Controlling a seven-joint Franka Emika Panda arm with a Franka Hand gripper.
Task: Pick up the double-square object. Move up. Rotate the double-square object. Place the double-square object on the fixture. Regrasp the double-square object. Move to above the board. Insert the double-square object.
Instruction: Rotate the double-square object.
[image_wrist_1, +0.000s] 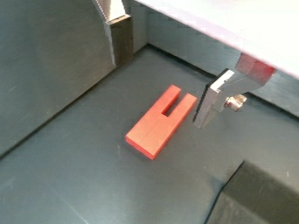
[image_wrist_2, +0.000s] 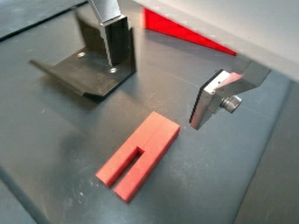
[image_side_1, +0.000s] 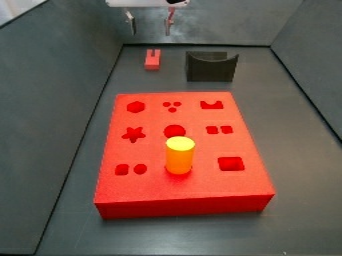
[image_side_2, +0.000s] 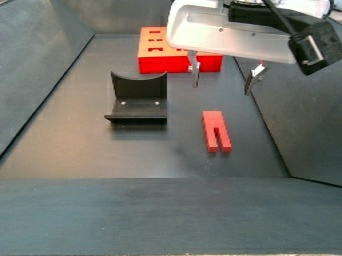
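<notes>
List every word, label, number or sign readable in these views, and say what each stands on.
None: no readable text on the board, the double-square object, the fixture, the yellow cylinder or the open gripper above the floor.

No readable text, labels or numbers anywhere: none on the board (image_side_1: 134, 195), the fixture (image_side_2: 136, 100), the double-square object (image_side_2: 215, 131), or the claw (image_side_2: 222, 75) hanging above it.

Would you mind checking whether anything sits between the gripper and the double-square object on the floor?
Nothing visible does. The gripper hangs open above the double-square object, which lies alone on the floor, apart from the fixture.
</notes>
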